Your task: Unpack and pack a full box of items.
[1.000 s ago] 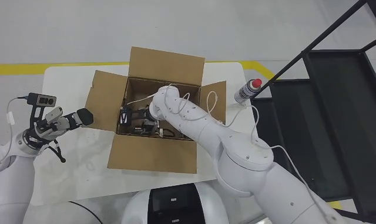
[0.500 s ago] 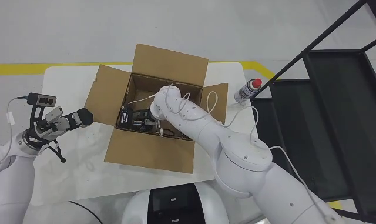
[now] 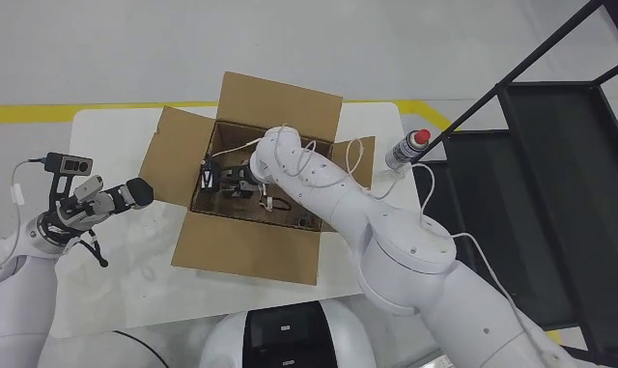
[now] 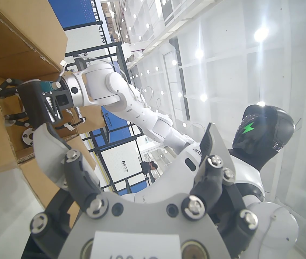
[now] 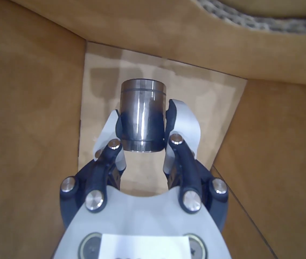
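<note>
One cardboard box [image 3: 246, 247] stood with flaps open, its inside partly hidden from above. Right gripper [image 5: 144, 113], inside the box, was clamped on one metal cylinder [image 5: 143, 101]. Left gripper [image 4: 126, 136], outside the box, had fingers apart. One spray can [image 3: 407, 150] stood beside the box.

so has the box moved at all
Yes. The box has turned slightly clockwise on the table: its back flap has shifted toward the can and its front flap away from it.
</note>
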Controlling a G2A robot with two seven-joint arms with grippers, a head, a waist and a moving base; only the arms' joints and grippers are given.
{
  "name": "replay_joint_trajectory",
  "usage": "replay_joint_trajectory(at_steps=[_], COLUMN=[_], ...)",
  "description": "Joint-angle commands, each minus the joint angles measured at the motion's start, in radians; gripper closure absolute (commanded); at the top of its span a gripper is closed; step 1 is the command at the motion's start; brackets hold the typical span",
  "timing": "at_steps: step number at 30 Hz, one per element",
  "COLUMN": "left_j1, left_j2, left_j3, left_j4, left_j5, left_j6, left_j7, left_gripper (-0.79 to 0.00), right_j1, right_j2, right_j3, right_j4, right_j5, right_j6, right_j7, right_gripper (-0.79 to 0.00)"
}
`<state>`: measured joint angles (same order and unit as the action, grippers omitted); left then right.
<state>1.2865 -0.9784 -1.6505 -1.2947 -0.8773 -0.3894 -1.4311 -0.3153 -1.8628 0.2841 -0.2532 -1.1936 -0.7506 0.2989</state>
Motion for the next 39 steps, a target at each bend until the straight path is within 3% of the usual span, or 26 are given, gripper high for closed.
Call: replay_joint_trajectory(at_steps=[1,9,10,11,12,29,39], left_j1=[0.000,0.000,0.000,0.000,0.000,0.000,0.000], left_j2=[0.000,0.000,0.000,0.000,0.000,0.000,0.000], left_j3=[0.000,0.000,0.000,0.000,0.000,0.000,0.000], left_j4=[0.000,0.000,0.000,0.000,0.000,0.000,0.000], left_j5=[0.000,0.000,0.000,0.000,0.000,0.000,0.000], left_j6=[0.000,0.000,0.000,0.000,0.000,0.000,0.000], left_j7=[0.000,0.000,0.000,0.000,0.000,0.000,0.000], left_gripper=[-0.785,-0.785,-0.785,-0.785,-0.785,-0.785,-0.785], right_j1=[0.001,-0.017,-0.021,-0.026,-0.029,-0.081,-0.125], right_j2=[0.008,0.046,0.051,0.055,0.059,0.126,0.125], right_j3=[0.006,0.034,0.037,0.039,0.043,0.098,0.121], right_j4=[0.002,0.024,0.020,0.015,0.008,-0.183,-0.179], right_j5=[0.001,0.017,0.019,0.019,0.021,0.023,0.061], right_j6=[0.006,0.029,0.031,0.030,0.032,0.060,0.045], right_j7=[0.006,0.033,0.033,0.035,0.037,0.105,0.162], right_gripper=[0.000,0.000,-0.157,-0.514,-0.785,-0.785,-0.785])
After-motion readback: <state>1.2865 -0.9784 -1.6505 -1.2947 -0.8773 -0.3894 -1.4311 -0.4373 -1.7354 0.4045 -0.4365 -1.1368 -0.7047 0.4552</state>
